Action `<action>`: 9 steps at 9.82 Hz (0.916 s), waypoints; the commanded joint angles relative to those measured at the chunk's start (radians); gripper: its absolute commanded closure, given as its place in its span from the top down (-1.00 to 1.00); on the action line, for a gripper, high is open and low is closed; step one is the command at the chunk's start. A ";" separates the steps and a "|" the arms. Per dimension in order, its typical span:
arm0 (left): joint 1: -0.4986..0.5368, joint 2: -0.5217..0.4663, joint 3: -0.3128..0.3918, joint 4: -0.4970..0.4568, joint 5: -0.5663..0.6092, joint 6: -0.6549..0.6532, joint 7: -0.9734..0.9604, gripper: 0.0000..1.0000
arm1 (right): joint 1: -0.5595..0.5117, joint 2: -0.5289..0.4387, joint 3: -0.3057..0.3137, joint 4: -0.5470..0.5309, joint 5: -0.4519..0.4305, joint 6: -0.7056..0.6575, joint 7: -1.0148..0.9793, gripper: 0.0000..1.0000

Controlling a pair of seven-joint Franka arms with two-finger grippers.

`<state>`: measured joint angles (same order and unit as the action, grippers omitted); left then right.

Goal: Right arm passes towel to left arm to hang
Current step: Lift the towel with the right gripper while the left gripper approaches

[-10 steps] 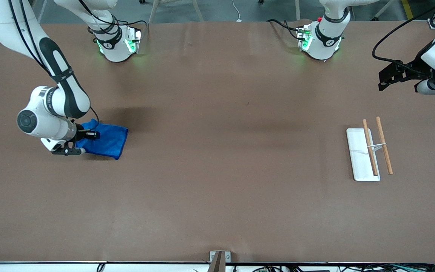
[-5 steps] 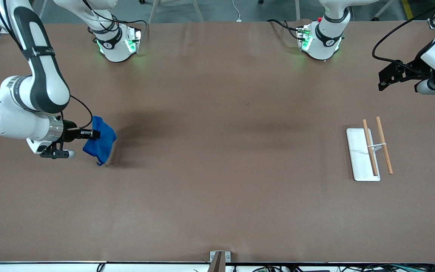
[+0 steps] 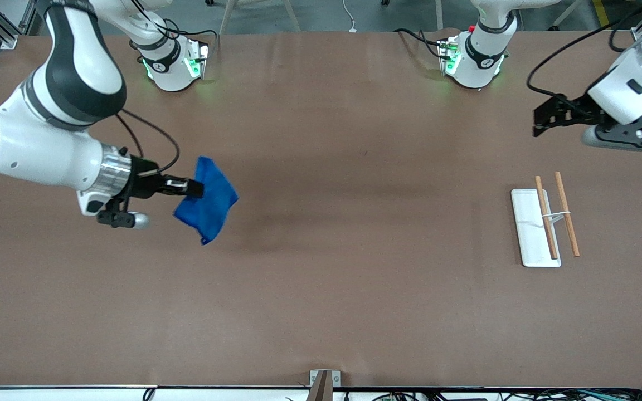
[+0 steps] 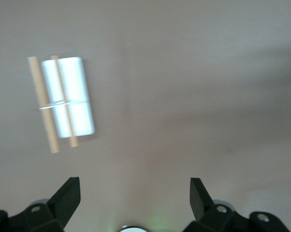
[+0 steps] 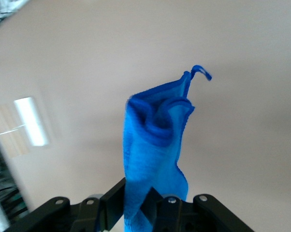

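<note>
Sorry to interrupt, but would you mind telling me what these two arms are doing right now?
The right arm's tool is shut on a blue towel, holding it in the air over the right arm's end of the table. The left arm's tool hangs open above its own end, holding nothing. The white tray with two wooden rods sits there, with no towel on it yet.

Even, diffuse overhead light fills the scene, and soft dark shadow bands lie across the brown table (image 3: 321, 312). Both wrist views are softly blurred and washed pale, and the white tray (image 4: 74, 96) glares overexposed. Green lights glow at both bases.
</note>
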<state>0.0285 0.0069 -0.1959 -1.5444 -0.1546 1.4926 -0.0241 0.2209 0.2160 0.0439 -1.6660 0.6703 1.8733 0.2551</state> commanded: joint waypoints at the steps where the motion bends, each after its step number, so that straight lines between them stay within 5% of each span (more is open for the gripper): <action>1: -0.002 0.062 0.000 0.024 -0.220 0.000 0.013 1.00 | 0.069 0.016 -0.009 0.079 0.189 -0.005 0.010 -0.99; 9: -0.005 0.339 -0.002 -0.097 -1.159 0.041 0.385 1.00 | 0.211 0.138 -0.009 0.140 0.871 0.075 -0.180 -0.99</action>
<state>0.0255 0.3115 -0.1945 -1.5963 -1.2377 1.5281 0.2852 0.4121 0.3264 0.0433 -1.5484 1.4658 1.9501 0.0991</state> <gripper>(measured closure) 0.000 0.863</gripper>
